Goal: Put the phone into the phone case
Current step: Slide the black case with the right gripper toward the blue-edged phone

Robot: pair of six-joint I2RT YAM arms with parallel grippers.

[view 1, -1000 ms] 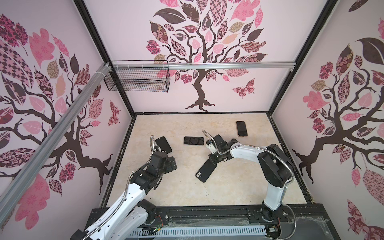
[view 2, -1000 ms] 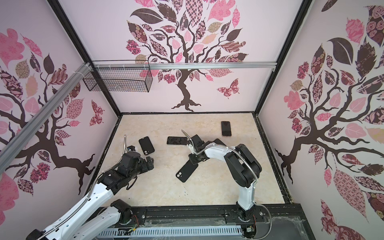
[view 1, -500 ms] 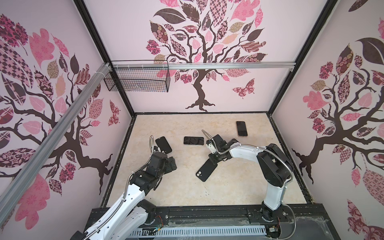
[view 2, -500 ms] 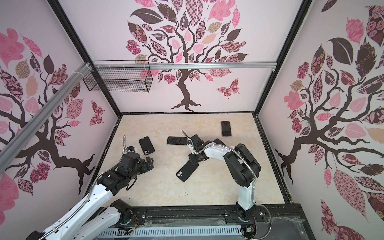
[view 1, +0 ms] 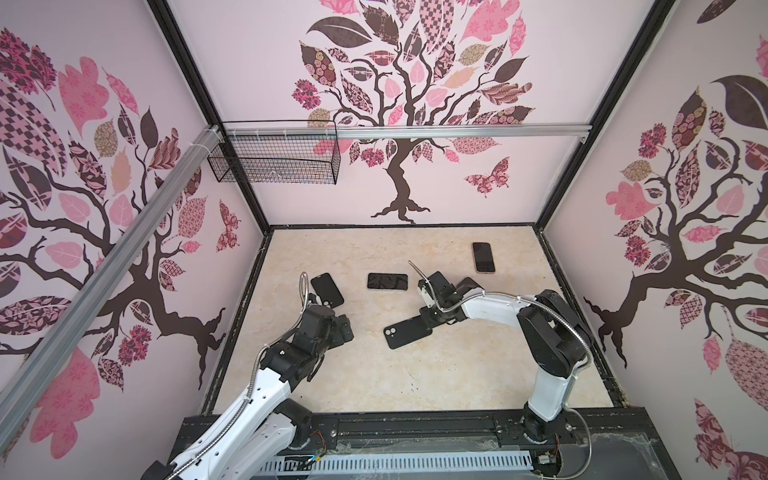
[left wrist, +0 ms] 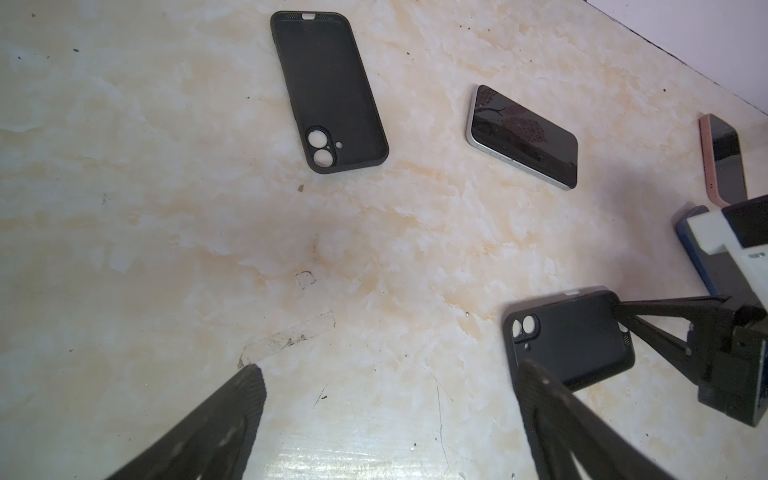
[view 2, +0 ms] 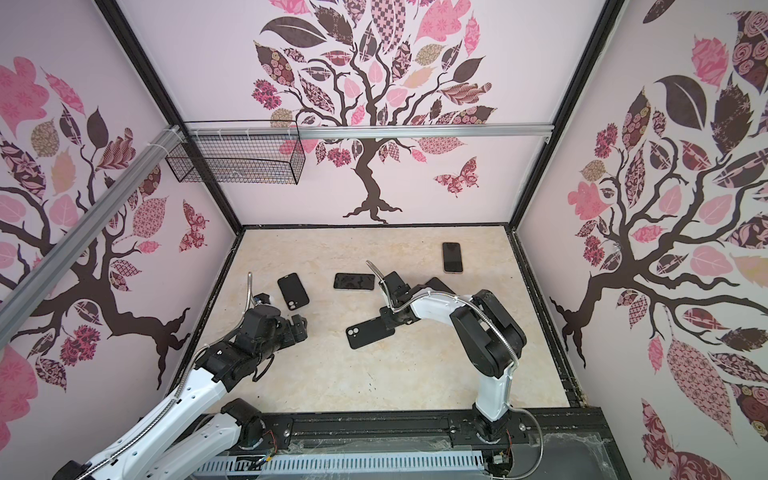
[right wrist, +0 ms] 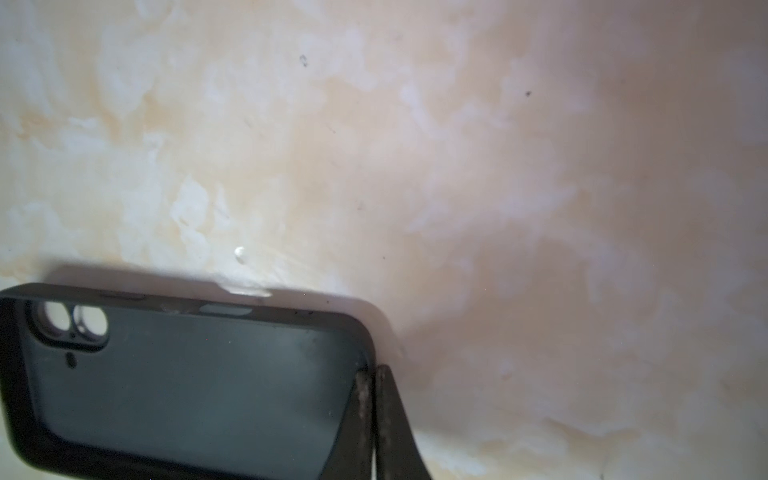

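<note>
The right gripper (right wrist: 372,372) is down at the counter (view 1: 415,374) mid-scene, pinched tight on the short end wall of the black phone case (view 1: 407,331), the end away from the camera cut-outs. One finger inside the shell, one outside, by the look of the wrist view. That grip makes sense to me: it keeps the open side up and leaves the whole cavity free for a phone. Whether the pinched end is lifted off the counter, I can't tell.

The right arm reaches in low from the near right, elbow folded, wrist bent down and pointing left along the case's length.

Now the phone. The silver-edged phone (view 1: 387,282) lies screen up just beyond the case, apart from it, nothing touching it. My guess is that's the one to go in. A pink-edged phone (view 1: 483,257) sits well off at the far right. A second black case (view 1: 327,289) lies open side up at the far left. A blue-edged thing (left wrist: 702,257) pokes out under the right arm; phone or case, can't say.

The left gripper (left wrist: 390,368) hangs wide open and empty, left of the held case, well above the counter. The left arm stretches forward from the near left, wrist tipped down. It looks poised to fetch the phone while the right steadies the shell.
</note>
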